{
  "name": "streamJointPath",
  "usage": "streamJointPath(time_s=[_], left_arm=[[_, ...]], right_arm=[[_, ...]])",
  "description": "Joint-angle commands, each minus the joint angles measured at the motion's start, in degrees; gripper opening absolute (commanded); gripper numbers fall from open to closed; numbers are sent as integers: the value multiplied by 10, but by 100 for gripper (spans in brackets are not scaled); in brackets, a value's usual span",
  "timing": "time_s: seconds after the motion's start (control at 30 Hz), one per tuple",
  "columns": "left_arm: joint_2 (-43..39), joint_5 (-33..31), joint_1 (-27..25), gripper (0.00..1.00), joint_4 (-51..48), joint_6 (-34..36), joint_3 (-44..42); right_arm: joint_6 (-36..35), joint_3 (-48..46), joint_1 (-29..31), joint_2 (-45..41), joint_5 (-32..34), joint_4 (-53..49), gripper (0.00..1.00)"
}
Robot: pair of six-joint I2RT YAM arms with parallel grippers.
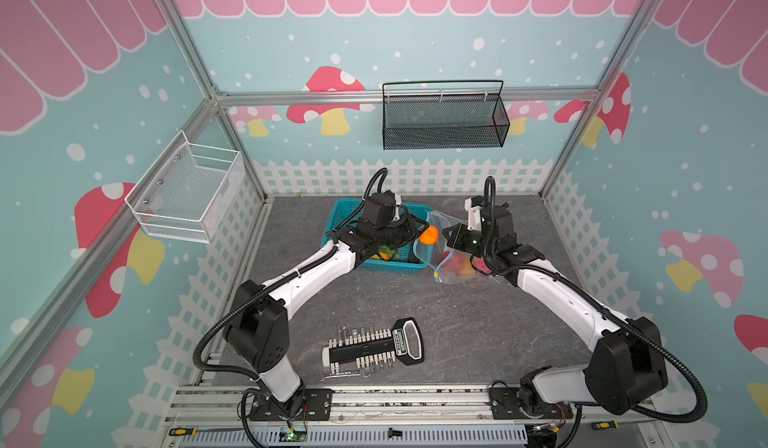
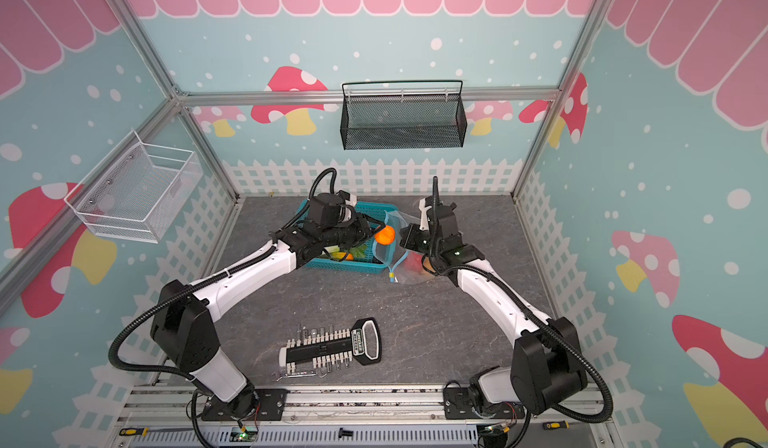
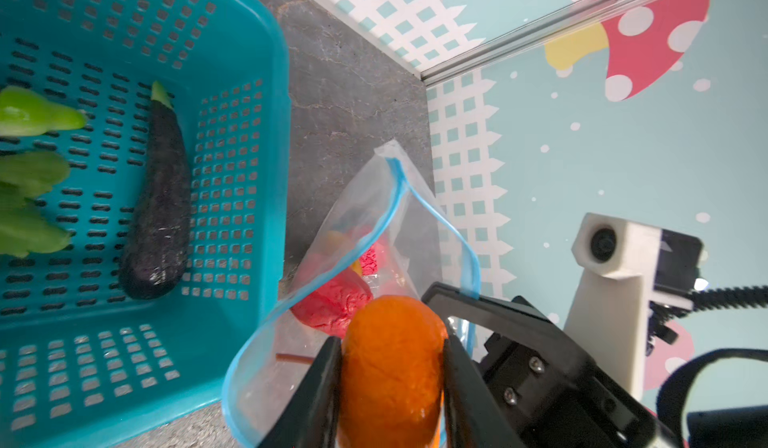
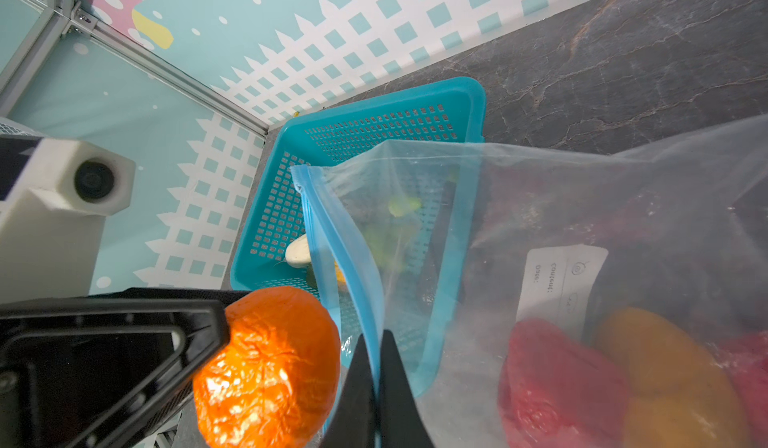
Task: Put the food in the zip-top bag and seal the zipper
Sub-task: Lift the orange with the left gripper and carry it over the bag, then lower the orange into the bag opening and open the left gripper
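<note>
My left gripper (image 3: 392, 342) is shut on an orange toy fruit (image 3: 392, 367), which hangs at the open mouth of the zip-top bag (image 3: 374, 217). In both top views the fruit (image 1: 429, 235) (image 2: 385, 234) sits between the two grippers. My right gripper (image 4: 376, 367) is shut on the bag's blue zipper (image 4: 332, 233) edge and holds the mouth up. Red (image 4: 557, 375) and yellow (image 4: 665, 362) food lies inside the bag (image 4: 540, 200). A dark purple eggplant (image 3: 160, 200) and green pieces (image 3: 33, 113) lie in the teal basket (image 3: 232, 71).
The teal basket (image 1: 345, 213) stands just left of the bag (image 1: 438, 223), under my left arm. A black and white tool set (image 1: 374, 344) lies near the front edge. A black mesh basket (image 1: 444, 117) hangs on the back wall, a white wire one (image 1: 187, 188) on the left wall.
</note>
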Motion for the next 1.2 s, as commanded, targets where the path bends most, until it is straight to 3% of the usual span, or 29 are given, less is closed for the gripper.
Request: streamJointPath(time_s=[0.0, 0.8, 1.17], left_arm=[[-6, -14, -8, 36, 33, -11, 0], [30, -34, -15, 37, 43, 10, -15], [59, -31, -23, 44, 29, 20, 6]], right_arm=[[8, 20, -3, -6, -4, 7, 0], [11, 18, -3, -25, -4, 7, 0], [11, 18, -3, -27, -6, 7, 0]])
